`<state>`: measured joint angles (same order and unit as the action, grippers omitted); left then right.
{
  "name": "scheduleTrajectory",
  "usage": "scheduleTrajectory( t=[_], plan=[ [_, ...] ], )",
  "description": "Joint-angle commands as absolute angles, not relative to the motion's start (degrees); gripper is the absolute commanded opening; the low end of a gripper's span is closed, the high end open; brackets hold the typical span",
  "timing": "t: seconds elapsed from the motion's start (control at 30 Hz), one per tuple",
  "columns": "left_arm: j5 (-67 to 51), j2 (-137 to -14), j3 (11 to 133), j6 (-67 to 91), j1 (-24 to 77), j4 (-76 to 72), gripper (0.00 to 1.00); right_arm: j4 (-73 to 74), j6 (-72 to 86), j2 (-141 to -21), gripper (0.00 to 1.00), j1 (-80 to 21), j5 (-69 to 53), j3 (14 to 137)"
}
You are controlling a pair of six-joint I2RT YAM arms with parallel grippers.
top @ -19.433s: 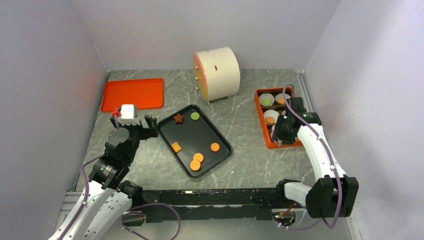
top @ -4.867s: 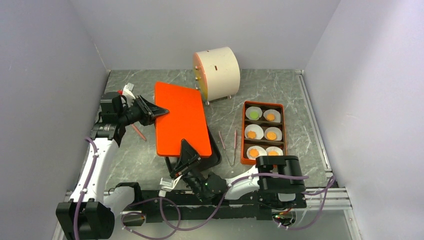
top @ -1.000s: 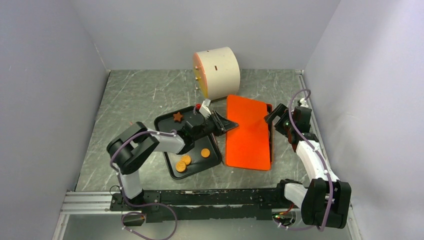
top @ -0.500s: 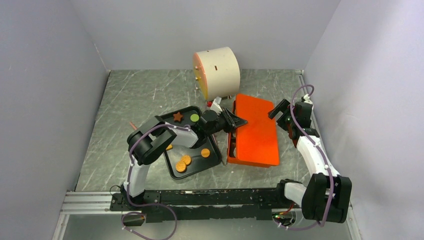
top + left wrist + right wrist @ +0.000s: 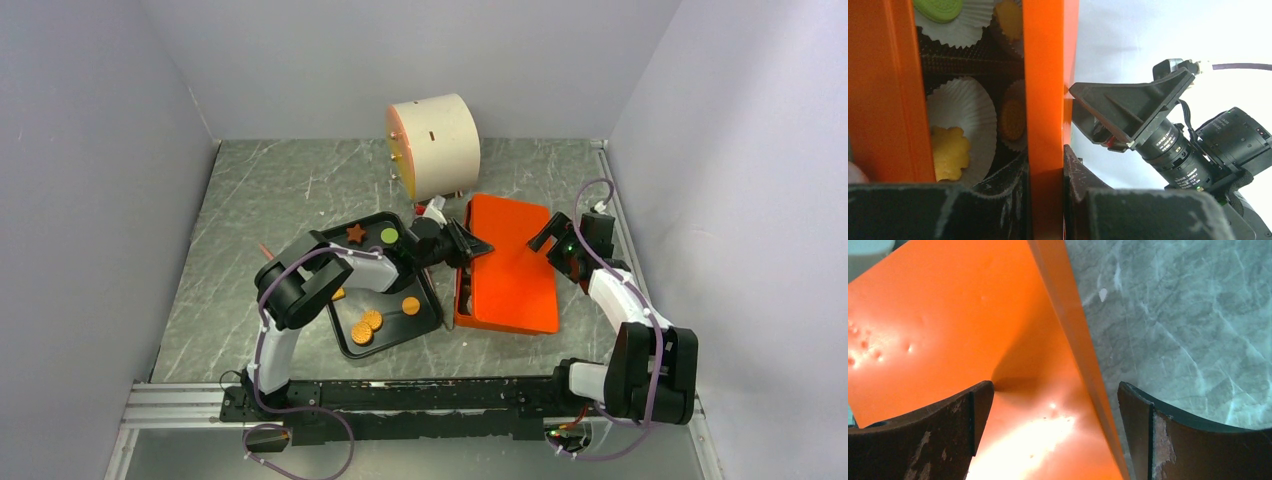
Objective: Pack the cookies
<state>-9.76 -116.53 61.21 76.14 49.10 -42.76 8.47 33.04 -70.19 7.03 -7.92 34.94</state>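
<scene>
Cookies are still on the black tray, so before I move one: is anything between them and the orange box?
Yes. The orange lid lies over the orange box, its left edge pinched in the left gripper, the open right gripper straddling its right edge. It blocks the cookies on the black tray.

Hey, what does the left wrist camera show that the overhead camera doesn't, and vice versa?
Only the left wrist view looks under the flat orange plastic lid: white pleated paper liners holding a green round cookie and an orange round cookie. Only the overhead view shows the black rectangular tray with a brown star cookie, and the cream drum-shaped cylinder. Both show the left pincer clamped on the lid's edge and the open right pincer opposite.
</scene>
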Motion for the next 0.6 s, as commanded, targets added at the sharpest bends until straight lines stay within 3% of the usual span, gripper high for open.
scheduleTrajectory(
  t=[0.0,0.57],
  plan=[
    [-7.88,-113.99,65.18,72.38,48.61,-37.69,0.05,5.07,32.48,-70.83,0.99,6.99,-12.43,34.87],
    [-5.42,-112.21,69.57,65.57,46.33,-23.59,0.06,6.24,32.91,-69.14,0.97,6.72,-16.89,36.7]
  ],
)
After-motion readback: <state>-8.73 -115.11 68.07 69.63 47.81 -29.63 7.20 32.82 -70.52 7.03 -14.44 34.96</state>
